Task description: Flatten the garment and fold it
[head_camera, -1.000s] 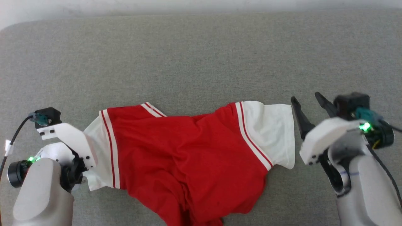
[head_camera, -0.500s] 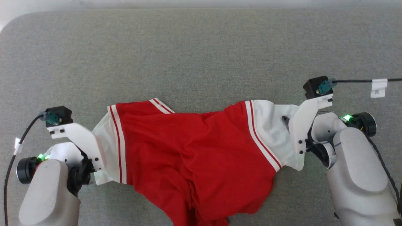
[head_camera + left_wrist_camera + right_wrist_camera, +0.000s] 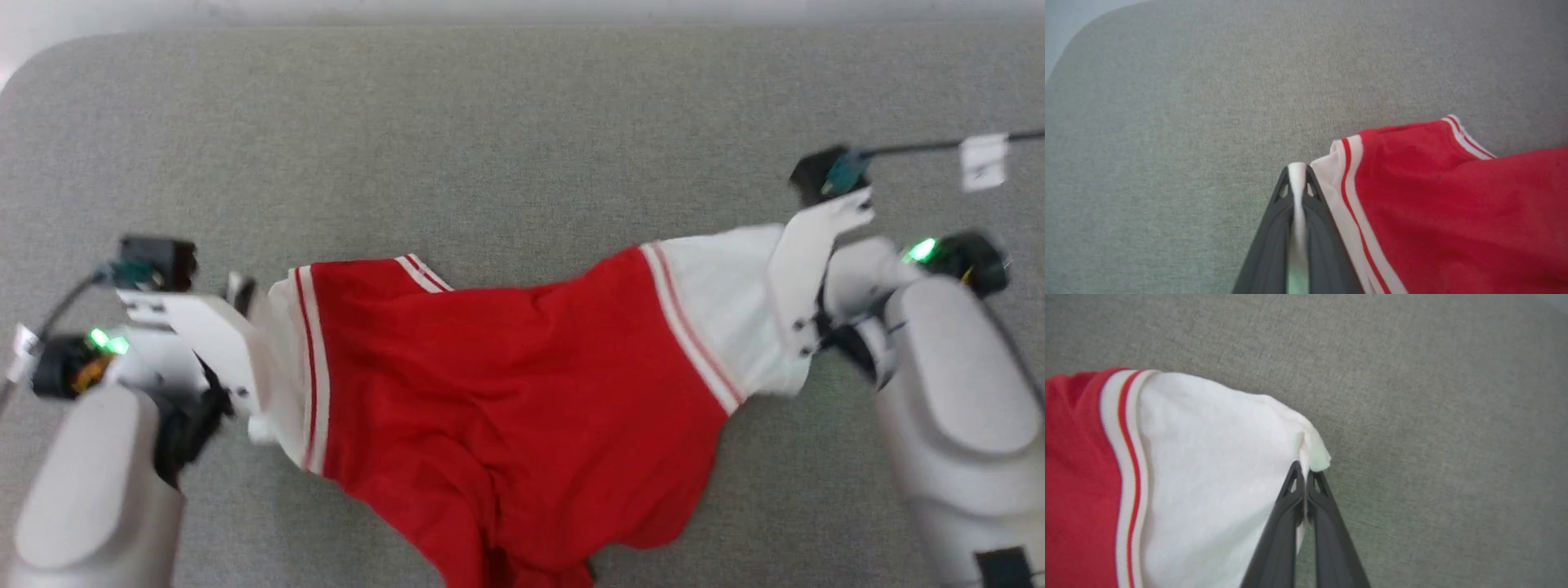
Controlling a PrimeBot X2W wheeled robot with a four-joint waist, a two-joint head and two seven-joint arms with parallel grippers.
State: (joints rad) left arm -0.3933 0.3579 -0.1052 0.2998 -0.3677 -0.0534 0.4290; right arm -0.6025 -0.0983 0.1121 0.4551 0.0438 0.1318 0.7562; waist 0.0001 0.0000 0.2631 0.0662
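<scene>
Head view: the red jersey T-shirt (image 3: pixel 506 408) lies rumpled on the grey cushion (image 3: pixel 522 122), plain side up, hem bunched toward me, with its left sleeve (image 3: pixel 282 359) and right sleeve (image 3: pixel 727 302) out at either side. Left wrist view: my left pincer (image 3: pixel 1297 171) is clamped on the white sleeve edge. Right wrist view: my right pincer (image 3: pixel 1304 471) is pinched together on the other sleeve's corner, a pretty thin bite. So I'd say this is the flattening step and folding isn't started. Next I'd lift the shirt off the cushion by both sleeves to let the body hang down.
</scene>
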